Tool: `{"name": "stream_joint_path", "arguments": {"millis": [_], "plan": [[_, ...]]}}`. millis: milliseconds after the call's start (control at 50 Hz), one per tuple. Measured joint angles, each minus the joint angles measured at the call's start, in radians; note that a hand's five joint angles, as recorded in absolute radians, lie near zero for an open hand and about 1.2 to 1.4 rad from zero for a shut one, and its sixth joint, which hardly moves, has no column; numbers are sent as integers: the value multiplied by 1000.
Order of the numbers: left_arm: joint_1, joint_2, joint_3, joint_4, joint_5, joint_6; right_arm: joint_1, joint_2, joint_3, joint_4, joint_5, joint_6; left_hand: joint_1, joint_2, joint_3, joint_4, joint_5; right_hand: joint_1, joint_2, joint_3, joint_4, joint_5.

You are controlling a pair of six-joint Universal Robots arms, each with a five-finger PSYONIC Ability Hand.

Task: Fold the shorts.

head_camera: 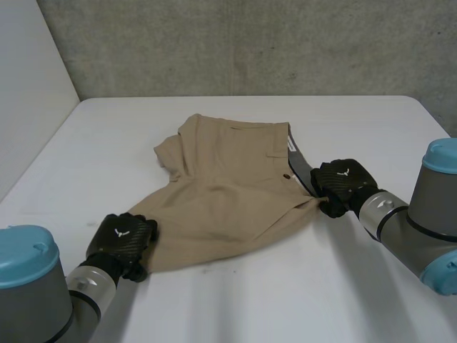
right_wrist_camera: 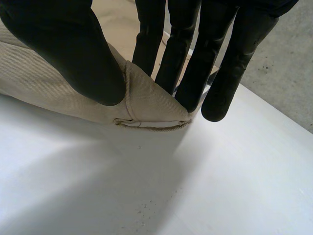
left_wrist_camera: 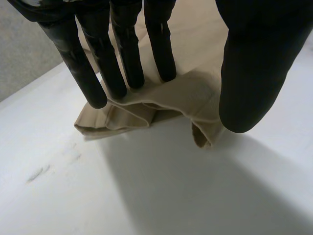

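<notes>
Tan shorts (head_camera: 228, 193) lie spread in the middle of the white table (head_camera: 335, 293), waistband toward the right. My left hand (head_camera: 121, 237) is at the cloth's near left corner. In the left wrist view its straight fingers (left_wrist_camera: 122, 58) rest on the bunched hem (left_wrist_camera: 161, 105), and the thumb (left_wrist_camera: 254, 68) stands apart on the hem's other side, so this hand is open. My right hand (head_camera: 344, 184) is at the shorts' near right corner. There its thumb (right_wrist_camera: 73, 49) presses the stitched corner (right_wrist_camera: 146, 105) against the fingers (right_wrist_camera: 188, 54), so it is shut on the cloth.
A grey wall (head_camera: 250, 43) closes the table's far side and a pale wall (head_camera: 28, 93) stands at the left. The dark inside of the waistband (head_camera: 298, 168) shows beside my right hand. Faint dark scuffs (left_wrist_camera: 39, 172) mark the table near my left hand.
</notes>
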State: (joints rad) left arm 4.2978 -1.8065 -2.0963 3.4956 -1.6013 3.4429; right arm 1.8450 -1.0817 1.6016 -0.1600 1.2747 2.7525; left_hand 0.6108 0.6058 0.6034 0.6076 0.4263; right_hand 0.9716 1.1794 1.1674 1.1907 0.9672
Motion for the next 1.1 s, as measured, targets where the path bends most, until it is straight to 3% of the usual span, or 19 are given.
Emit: {"name": "stream_joint_path", "arguments": {"millis": [200,360,460,540,620,840,1100], "plan": [[-14,-54,31,1,-4,4,0,0,0,-1,0,-1,106,104,106,104,102,0,0,0,0,0],[-18,-65,45,47,-2,1,-1,2,-2,-2,1,-5,499,570,563,565,549,0,0,0,0,0],[-18,-60,42,84,2,-2,-1,3,-7,1,-1,-9,499,587,579,585,551,-14,-12,-12,-13,-11],[-15,-33,36,88,6,-3,-3,2,-19,21,-9,-31,499,587,579,585,551,-412,-538,-523,-534,-479],[-10,2,27,85,8,-3,-5,3,-37,62,-19,-82,499,587,579,585,551,-512,-659,-650,-668,-616],[18,57,17,78,8,-2,-50,22,-84,186,-45,-327,499,587,579,586,551,-527,-678,-670,-691,-643],[52,52,27,77,9,-4,-51,69,-93,134,-115,-279,499,588,579,586,551,-524,-661,-640,-669,-613]]}}
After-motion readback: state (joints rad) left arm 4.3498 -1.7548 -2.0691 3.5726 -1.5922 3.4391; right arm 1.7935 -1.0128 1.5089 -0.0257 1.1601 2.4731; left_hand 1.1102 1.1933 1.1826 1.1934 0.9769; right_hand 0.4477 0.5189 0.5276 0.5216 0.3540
